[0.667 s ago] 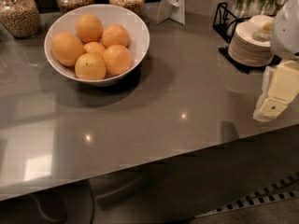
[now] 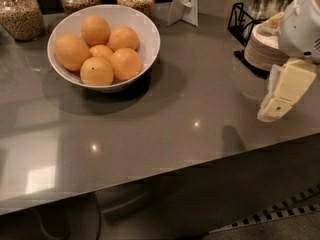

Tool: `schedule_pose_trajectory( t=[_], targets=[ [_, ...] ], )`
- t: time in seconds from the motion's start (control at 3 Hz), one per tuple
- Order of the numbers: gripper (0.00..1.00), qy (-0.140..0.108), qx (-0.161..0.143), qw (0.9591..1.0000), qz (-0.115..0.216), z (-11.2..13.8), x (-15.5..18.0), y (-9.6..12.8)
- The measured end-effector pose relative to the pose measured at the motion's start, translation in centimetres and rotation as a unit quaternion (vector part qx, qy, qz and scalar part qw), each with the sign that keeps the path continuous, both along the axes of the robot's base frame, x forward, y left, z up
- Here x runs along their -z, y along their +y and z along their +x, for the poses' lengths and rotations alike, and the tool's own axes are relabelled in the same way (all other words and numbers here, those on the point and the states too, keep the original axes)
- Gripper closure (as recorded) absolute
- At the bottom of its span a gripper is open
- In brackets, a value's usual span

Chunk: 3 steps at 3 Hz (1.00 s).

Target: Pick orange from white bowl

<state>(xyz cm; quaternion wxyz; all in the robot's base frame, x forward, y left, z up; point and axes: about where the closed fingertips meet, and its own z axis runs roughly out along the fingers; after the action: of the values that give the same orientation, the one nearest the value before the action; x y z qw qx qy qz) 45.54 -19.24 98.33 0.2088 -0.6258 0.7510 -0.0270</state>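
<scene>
The white bowl [image 2: 145, 26] stands at the back left of the grey counter and holds six oranges. The orange [image 2: 72, 51], the largest and slightly oblong, lies at the bowl's left side. A small orange [image 2: 101, 51] is half hidden in the middle of the others. My gripper [image 2: 279, 98], cream coloured below a white wrist, hangs over the counter's right edge. It is far to the right of the bowl and holds nothing that I can see.
A stack of small white plates [image 2: 260, 46] and a black wire rack [image 2: 239, 21] sit just behind the gripper. Three glass jars [image 2: 20, 14] line the back left. A white card stand [image 2: 184, 4] is behind the bowl. The counter's front edge [image 2: 165, 171] runs across the view.
My gripper has shifted a little to the left, toward the bowl. The bowl and oranges have not moved.
</scene>
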Motion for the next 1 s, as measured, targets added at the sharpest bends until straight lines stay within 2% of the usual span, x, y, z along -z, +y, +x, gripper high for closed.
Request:
schedule_pose_trajectory(
  t=[0.33,0.67,1.0],
  targets=[
    [0.00,-0.048,-0.061,0.9955,0.054,3.0,-1.1,4.3],
    [0.00,-0.081,-0.111,0.9859,0.095,5.6,-2.6,8.9],
    [0.00,-0.081,-0.112,0.9859,0.095,5.6,-2.6,8.9]
  ],
)
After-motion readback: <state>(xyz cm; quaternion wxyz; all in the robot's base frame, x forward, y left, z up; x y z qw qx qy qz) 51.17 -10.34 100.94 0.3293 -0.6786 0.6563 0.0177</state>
